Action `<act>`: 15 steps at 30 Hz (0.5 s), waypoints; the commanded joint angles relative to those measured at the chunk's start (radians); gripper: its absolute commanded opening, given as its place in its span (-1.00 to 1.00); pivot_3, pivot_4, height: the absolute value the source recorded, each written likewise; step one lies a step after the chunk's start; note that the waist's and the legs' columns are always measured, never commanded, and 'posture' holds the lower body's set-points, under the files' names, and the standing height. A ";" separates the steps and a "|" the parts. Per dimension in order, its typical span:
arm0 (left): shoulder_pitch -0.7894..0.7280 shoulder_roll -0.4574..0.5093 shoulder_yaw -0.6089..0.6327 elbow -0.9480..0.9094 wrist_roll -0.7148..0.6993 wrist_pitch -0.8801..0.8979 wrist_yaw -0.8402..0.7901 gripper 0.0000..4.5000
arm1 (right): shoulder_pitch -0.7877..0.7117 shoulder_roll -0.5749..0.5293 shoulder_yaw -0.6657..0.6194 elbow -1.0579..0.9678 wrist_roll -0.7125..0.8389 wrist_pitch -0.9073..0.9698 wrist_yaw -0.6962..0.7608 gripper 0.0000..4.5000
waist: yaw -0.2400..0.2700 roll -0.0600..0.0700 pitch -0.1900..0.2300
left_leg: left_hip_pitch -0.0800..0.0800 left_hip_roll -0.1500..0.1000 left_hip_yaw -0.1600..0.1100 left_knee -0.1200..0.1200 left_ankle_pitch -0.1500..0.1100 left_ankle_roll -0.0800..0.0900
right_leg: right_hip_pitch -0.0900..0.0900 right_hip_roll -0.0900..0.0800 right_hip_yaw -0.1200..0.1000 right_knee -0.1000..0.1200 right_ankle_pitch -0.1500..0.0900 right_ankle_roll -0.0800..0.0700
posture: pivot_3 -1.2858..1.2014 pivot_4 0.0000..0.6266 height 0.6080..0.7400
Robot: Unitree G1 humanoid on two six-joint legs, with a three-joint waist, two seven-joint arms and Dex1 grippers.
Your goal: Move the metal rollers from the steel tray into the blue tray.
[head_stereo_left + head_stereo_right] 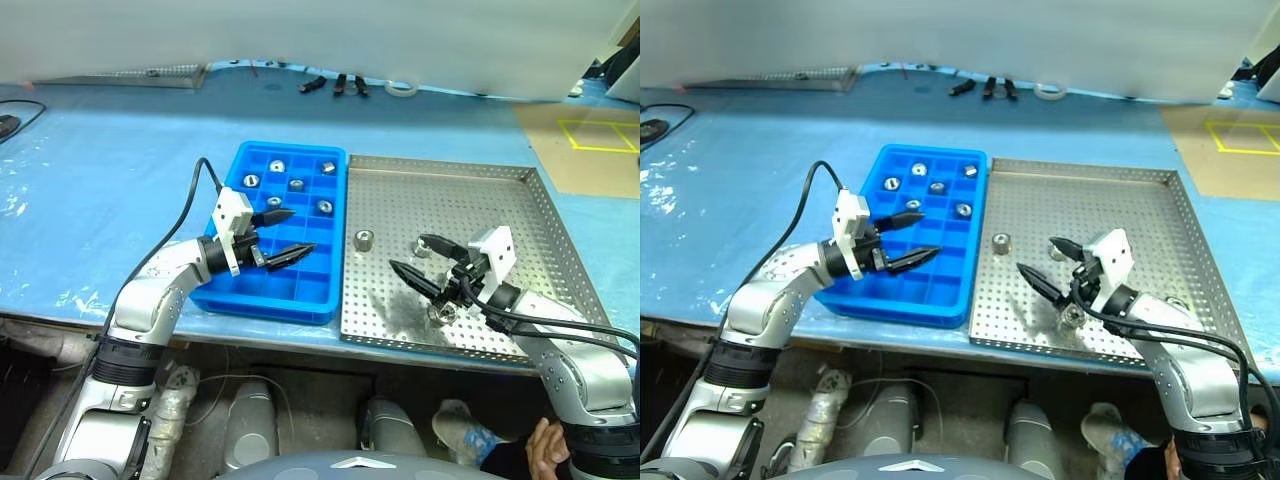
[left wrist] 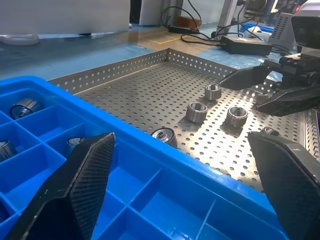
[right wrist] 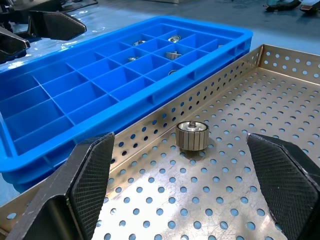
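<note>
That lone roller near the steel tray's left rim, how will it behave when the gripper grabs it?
The roller looks like solid metal, so probably stiff and heavy for its size. Its shiny side may slip between the fingers. It stands on its flat end on the steel tray, so it should stay put, but would likely roll if tipped.

Blue tray (image 1: 262,292) left, touching steel tray (image 1: 520,215); rollers (image 1: 364,239) in both

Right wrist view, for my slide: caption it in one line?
Open right gripper facing one small shiny metal roller on the perforated steel tray, beside the bright blue compartment tray.
</note>
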 commanded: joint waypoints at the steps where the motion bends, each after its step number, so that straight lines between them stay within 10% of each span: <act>1: 0.000 0.010 0.006 -0.042 -0.001 0.001 0.002 1.00 | 0.008 0.003 0.002 -0.010 -0.011 -0.043 0.016 0.98 | 0.000 0.000 0.000 | 0.000 0.000 0.000 0.000 0.000 0.000 | 0.000 0.000 0.000 0.000 0.000 -0.001 | 0.04 -0.52 1.00; 15: -0.002 0.009 0.006 -0.062 -0.004 0.021 0.011 1.00 | -0.013 0.006 0.015 -0.041 -0.011 -0.013 -0.010 0.98 | 0.000 0.000 0.000 | 0.000 0.000 0.000 0.000 0.000 0.000 | 0.000 0.000 0.000 0.000 0.000 -0.001 | 0.04 -0.52 1.00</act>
